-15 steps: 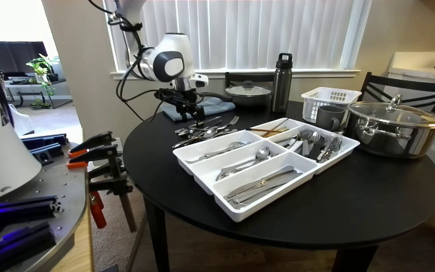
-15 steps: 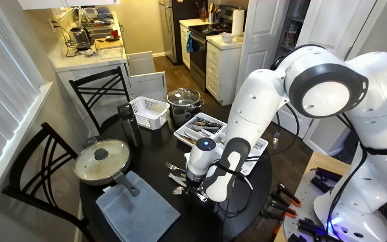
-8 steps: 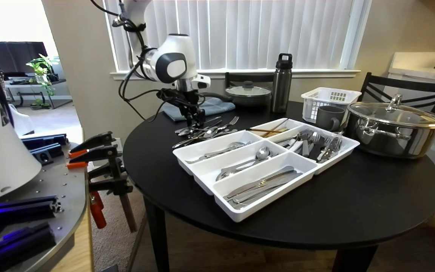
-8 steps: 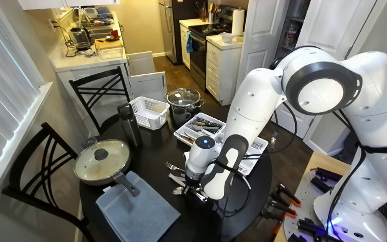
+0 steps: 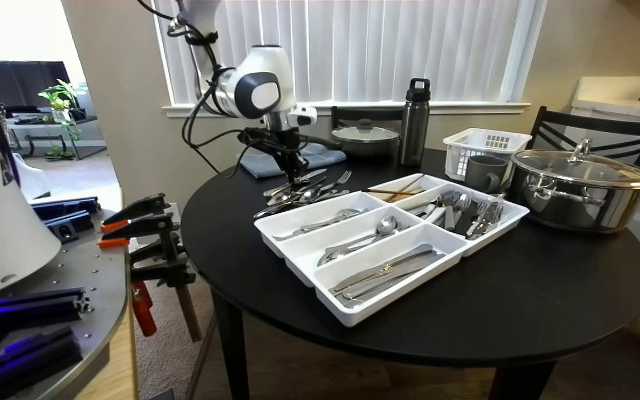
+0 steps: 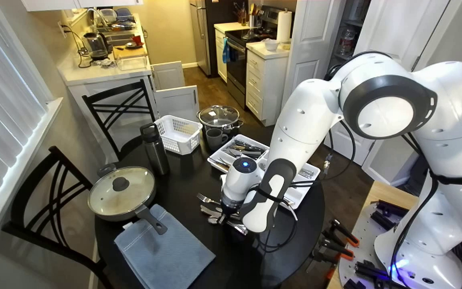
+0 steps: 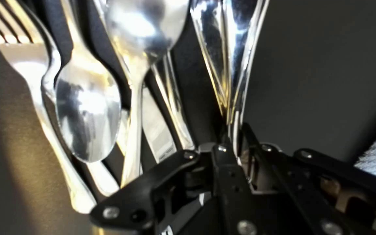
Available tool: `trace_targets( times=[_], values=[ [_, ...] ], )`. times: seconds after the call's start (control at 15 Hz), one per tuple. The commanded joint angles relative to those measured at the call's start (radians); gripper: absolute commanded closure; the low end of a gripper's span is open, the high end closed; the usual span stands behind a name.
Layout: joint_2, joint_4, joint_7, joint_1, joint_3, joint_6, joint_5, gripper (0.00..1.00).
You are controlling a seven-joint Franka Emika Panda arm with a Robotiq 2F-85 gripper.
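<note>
In the wrist view my gripper (image 7: 236, 138) has its fingers drawn together around a narrow bunch of shiny cutlery (image 7: 228, 62) that fans out away from the fingertips. How many pieces are in the bunch is hard to tell. Left of it lie loose pieces: a large spoon (image 7: 145, 23), a smaller spoon (image 7: 88, 114), a fork (image 7: 34, 62) and a knife blade (image 7: 157, 127). In both exterior views the gripper (image 5: 296, 179) points down into this pile on the black table, low over its surface. The arm partly hides the pile in an exterior view, where a fork (image 6: 205, 198) sticks out.
A white divided tray (image 5: 353, 316) of sorted cutlery and chopsticks stands beside the pile. Around it are a blue cloth (image 6: 165, 249), a lidded pan (image 6: 122, 196), a steel bottle (image 5: 415, 125), a white basket (image 5: 489, 136), a grey mug (image 5: 484, 172) and a steel pot (image 5: 581, 194).
The gripper's fingers have come together on the cutlery. The hand has shifted slightly toward the tray, and a spoon and knife in the pile have moved closer together.
</note>
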Motion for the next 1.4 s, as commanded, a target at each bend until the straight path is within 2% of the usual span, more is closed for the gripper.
trace_targets(
  times=[0.0, 0.4, 0.6, 0.8, 0.93, 1.07, 1.27, 1.33],
  values=[
    [-0.087, -0.054, 0.05, 0.07, -0.079, 0.004, 0.005, 0.97],
    [-0.212, -0.102, 0.05, 0.102, -0.137, -0.01, -0.013, 0.97],
    [-0.283, -0.154, 0.016, 0.067, -0.132, -0.023, -0.034, 0.97],
    [-0.378, -0.237, -0.021, 0.099, -0.25, -0.069, -0.122, 0.97],
    [-0.44, -0.28, -0.037, 0.127, -0.378, -0.122, -0.251, 0.97],
    [-0.486, -0.304, -0.092, 0.111, -0.465, -0.165, -0.357, 0.97],
    [-0.521, -0.338, -0.214, 0.013, -0.495, -0.173, -0.401, 0.97],
    [-0.527, -0.347, -0.219, -0.115, -0.411, -0.169, -0.447, 0.97]
  ],
)
